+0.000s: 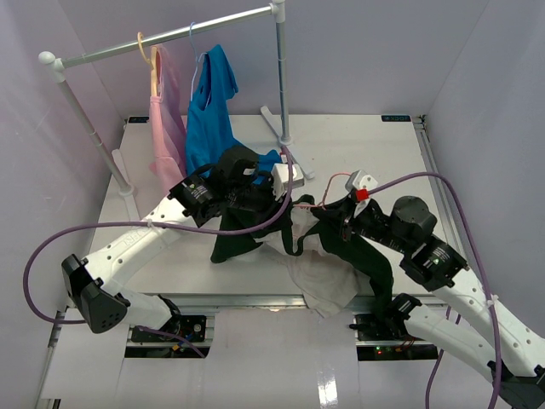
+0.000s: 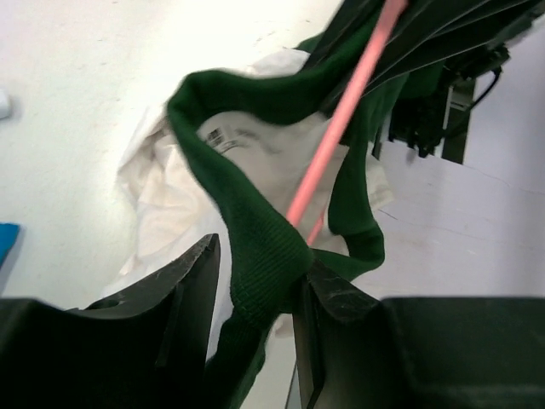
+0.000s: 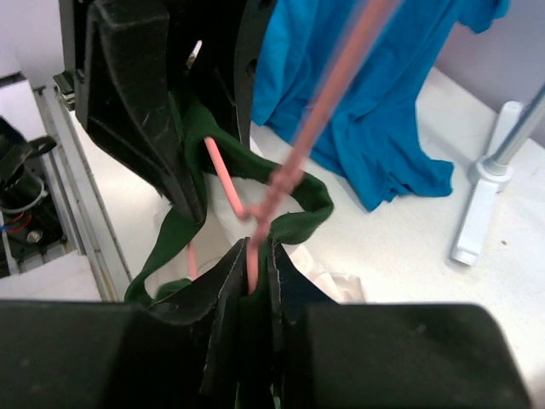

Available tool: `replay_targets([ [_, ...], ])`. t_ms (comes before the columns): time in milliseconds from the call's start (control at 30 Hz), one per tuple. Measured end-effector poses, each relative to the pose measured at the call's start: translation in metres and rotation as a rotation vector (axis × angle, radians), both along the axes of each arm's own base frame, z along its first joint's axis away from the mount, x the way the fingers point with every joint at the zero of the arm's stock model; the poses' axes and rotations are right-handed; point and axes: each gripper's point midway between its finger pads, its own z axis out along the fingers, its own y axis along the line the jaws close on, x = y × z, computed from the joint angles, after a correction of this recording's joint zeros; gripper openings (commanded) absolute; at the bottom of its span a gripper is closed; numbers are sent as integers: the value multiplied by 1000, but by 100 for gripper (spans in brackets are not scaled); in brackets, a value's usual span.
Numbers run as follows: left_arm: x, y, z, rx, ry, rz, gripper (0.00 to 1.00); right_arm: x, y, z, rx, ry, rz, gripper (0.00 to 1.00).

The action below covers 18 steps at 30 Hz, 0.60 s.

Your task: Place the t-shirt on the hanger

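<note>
1. Jaws, two pairs: the left gripper (image 2: 255, 264) has closed on the green neckband of the t-shirt (image 1: 328, 277) and grips it between its jaws. The right gripper (image 3: 253, 256) has its jaws nearly together, clamped on the thin wire of the pink hanger (image 3: 336, 85).
2. One white table (image 1: 366, 145) carries everything.
3. One garment rack (image 1: 170, 36) stands toward 11 o'clock in the top view, its bar running across to 12 o'clock.
4. Two arms reach in from 7 and 5 o'clock and meet over the table's middle.
5. Three garments:
   - The t-shirt is lifted between the grippers at the centre. Its white body sags toward 6 o'clock and hangs over the near edge.
   - A bright blue shirt (image 1: 209, 111) hangs on the rack.
   - A pale pink garment (image 1: 168, 119) hangs just beside the blue shirt, at its 9 o'clock.
6. Three hangers:
   - The pink one passes through the t-shirt's neck opening, and its wire slants up toward 1 o'clock in both wrist views.
   - A yellow-orange hanger (image 1: 143, 47) is hooked on the bar.
   - A blue hanger (image 1: 194, 43) is hooked on the bar.
</note>
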Motion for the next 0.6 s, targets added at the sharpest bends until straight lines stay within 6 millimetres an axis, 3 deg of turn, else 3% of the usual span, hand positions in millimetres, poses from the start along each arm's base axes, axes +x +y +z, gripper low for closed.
replay_targets([
  [200, 10, 7, 16, -28, -31, 71, 0, -4, -17, 8, 44, -45, -57, 32],
  [600, 8, 9, 35, -83, -43, 97, 0, 1, -29, -6, 17, -23, -126, 43],
])
